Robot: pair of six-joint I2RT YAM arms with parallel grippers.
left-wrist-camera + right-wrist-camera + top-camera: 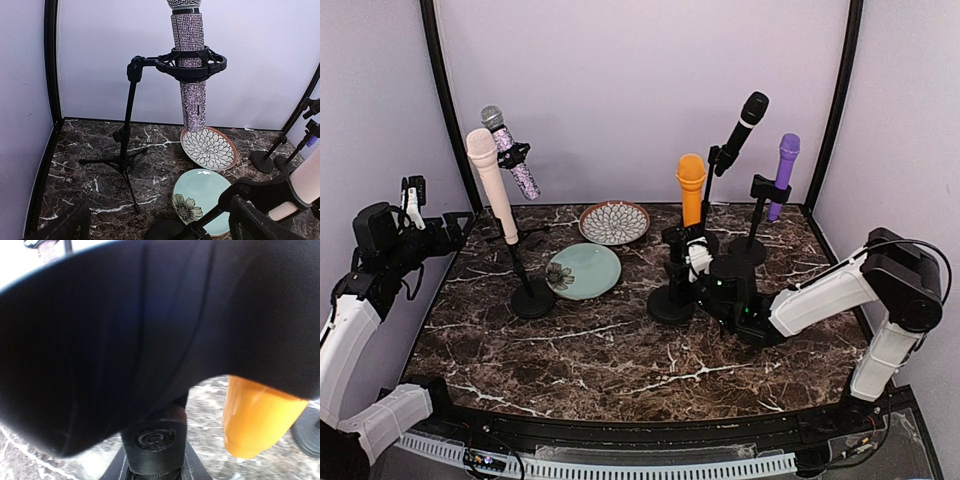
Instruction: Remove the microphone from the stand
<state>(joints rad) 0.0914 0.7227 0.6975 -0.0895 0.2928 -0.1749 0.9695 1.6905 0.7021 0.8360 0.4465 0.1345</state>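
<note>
Orange microphone [691, 185] sits upright in its stand [671, 300], mid-table. Right gripper [696, 258] is at the stand's post, below the mic, with its jaws drawn close. Can't tell if they truly pinch it (wrist view is mostly black blur, only the orange tail shows). Get a firm hold of the mic first, then lift straight along the mic's axis so the stand doesn't tip. Left gripper [458, 226] hangs spread wide, well apart; it could pin the base.
</note>
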